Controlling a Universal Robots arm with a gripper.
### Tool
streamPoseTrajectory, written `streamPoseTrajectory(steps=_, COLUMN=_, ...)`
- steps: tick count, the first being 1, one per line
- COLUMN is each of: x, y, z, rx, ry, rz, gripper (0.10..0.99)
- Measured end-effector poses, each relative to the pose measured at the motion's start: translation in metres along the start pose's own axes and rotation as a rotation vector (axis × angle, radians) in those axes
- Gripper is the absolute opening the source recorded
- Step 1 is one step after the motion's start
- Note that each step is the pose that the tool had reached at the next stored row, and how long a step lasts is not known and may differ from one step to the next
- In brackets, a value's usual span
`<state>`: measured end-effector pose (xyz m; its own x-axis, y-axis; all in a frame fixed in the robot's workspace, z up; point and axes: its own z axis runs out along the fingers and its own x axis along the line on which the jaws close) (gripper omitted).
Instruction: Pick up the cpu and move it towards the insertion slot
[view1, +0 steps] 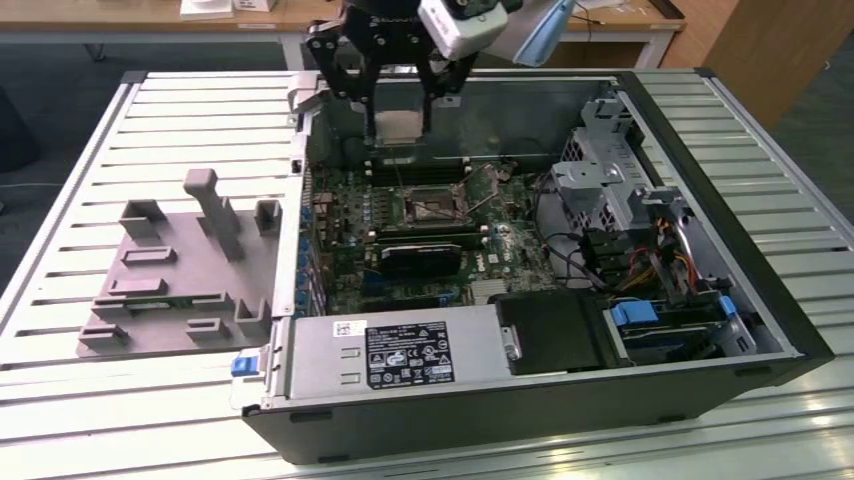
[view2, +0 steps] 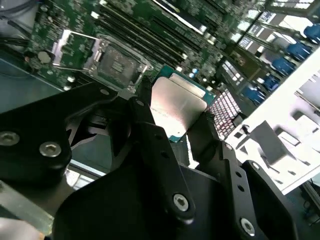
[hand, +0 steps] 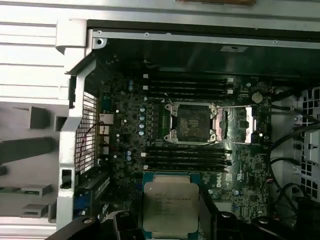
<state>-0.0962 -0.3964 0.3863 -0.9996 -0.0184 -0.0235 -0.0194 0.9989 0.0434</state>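
Black gripper (view2: 182, 125) is clenching the cpu (view2: 175, 107), carrying it above the open case.
Transport step is proceeding: the insertion slot (hand: 192, 122) is waiting open on the green board, slightly nearer; centring over it looks required.

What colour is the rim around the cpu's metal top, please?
Teal-green, around a silvery top; the cpu shows it best in the first wrist view.

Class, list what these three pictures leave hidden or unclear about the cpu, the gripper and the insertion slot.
- cpu: its underside faces away in both wrist views.
- gripper: its upper part is cut off by the exterior view's top edge.
- insertion slot: contacts in its dark centre are too small to make out in the first wrist view.
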Motion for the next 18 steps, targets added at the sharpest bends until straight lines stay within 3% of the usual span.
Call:
streamPoseTrajectory(steps=9, x=-0.0391, y=-0.0008, z=0.001, rx=0.0, ry=0.0013, rz=0.0, gripper=0.537)
streamPoseTrajectory(steps=13, x=-0.0492, y=-0.0004, z=0.0022, rx=0.0, ry=0.0014, rz=0.0, gripper=0.537)
streamPoseTrajectory(steps=18, x=-0.0552, y=0.0044, z=0.0049, rx=0.0, ry=0.0014, rz=0.0, gripper=0.537)
